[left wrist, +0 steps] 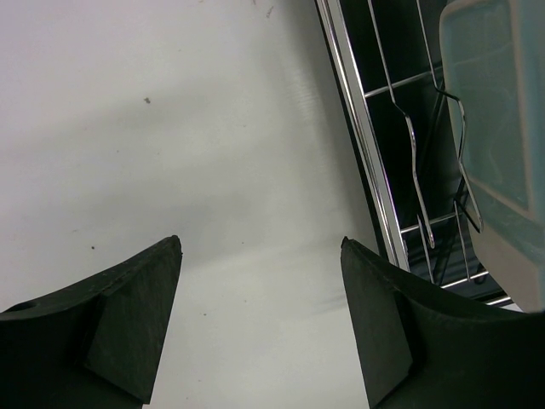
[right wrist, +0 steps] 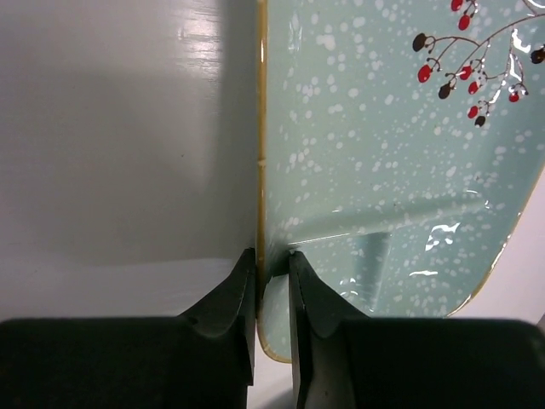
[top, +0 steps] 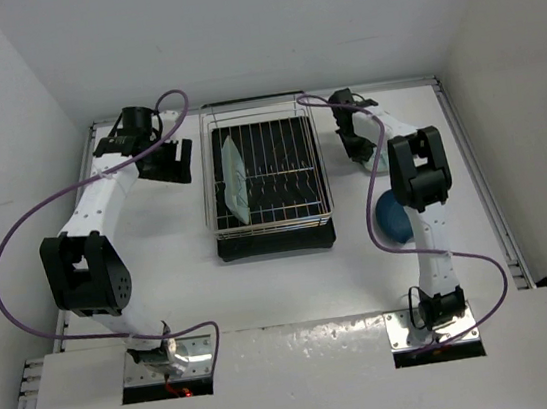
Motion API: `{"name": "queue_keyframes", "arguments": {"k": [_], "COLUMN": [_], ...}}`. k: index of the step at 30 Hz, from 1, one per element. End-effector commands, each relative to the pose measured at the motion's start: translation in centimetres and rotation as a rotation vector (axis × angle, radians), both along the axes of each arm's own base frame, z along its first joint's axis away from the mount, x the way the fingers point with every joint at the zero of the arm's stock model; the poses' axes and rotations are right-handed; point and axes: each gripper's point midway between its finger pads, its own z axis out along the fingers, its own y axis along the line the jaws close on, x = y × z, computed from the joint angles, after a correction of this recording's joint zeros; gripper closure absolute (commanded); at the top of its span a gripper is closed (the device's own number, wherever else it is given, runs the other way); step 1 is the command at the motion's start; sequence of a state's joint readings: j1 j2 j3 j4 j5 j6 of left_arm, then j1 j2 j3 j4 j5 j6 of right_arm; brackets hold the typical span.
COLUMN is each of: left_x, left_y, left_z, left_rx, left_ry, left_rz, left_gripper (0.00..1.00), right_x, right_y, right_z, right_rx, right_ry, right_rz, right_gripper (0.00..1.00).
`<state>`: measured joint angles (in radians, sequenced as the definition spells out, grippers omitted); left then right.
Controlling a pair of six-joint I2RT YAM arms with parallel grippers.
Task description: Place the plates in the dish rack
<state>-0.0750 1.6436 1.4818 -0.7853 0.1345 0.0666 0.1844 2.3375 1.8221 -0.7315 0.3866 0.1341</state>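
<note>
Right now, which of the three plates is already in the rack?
The mint-green plate standing on edge at the left of the dish rack. The other mint plate is pinched in the right gripper; the blue plate lies on the table.

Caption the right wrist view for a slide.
Right gripper clamps the rim of a pale mint-green, white-speckled plate painted with a red-berry sprig.

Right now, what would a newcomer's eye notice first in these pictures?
The right gripper is shut on the rim of a mint plate with red berries. A second mint plate stands at the left side of the dish rack, and a dark blue plate lies on the table to its right.
</note>
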Motion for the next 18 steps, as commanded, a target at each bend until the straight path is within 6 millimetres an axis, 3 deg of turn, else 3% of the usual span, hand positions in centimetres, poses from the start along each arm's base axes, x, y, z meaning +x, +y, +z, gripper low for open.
{"name": "queue_keyframes", "arguments": {"k": [1, 4, 6, 7, 9, 11, 13, 14, 18], "left_x": [0.2, 0.2, 0.1, 0.1, 0.0, 0.0, 0.0, 0.0, 0.0], "left_y": [0.0, 0.4, 0.4, 0.4, 0.2, 0.4, 0.6, 0.6, 0.4], "left_z": [0.5, 0.5, 0.9, 0.9, 1.4, 1.5, 1.5, 1.5, 1.5], "left_rx": [-0.019, -0.019, -0.019, -0.019, -0.027, -0.035, -0.044, -0.044, -0.053], "left_ry": [-0.014, -0.014, -0.024, -0.024, -0.036, -0.036, -0.036, -0.036, -0.035], "left_rz": [-0.007, 0.002, 0.002, 0.002, -0.004, 0.0, 0.002, 0.002, -0.005], "left_gripper": [0.2, 0.2, 0.2, 0.2, 0.2, 0.2, 0.2, 0.2, 0.2], "right_x": [-3.1, -3.7, -5.5, -5.4, -7.8, -9.0, -10.5, -10.7, -9.0], "right_y": [0.9, 1.6, 2.5, 2.6, 2.3, 1.9, 1.3, 1.2, 0.9], "right_z": [-1.9, -0.6, -0.3, 1.5, 0.4, 0.9, 0.3, 0.3, 1.6], "right_rx": [0.095, 0.188, 0.267, 0.285, 0.284, 0.269, 0.221, 0.207, 0.151], "right_ry": [0.083, 0.049, 0.07, 0.028, 0.087, 0.103, 0.137, 0.141, 0.09], "right_rz": [-0.039, -0.063, -0.063, -0.059, -0.07, -0.061, -0.063, -0.063, -0.047], "right_gripper": [1.0, 1.0, 1.0, 1.0, 1.0, 0.99, 0.87, 0.74, 0.63]}}
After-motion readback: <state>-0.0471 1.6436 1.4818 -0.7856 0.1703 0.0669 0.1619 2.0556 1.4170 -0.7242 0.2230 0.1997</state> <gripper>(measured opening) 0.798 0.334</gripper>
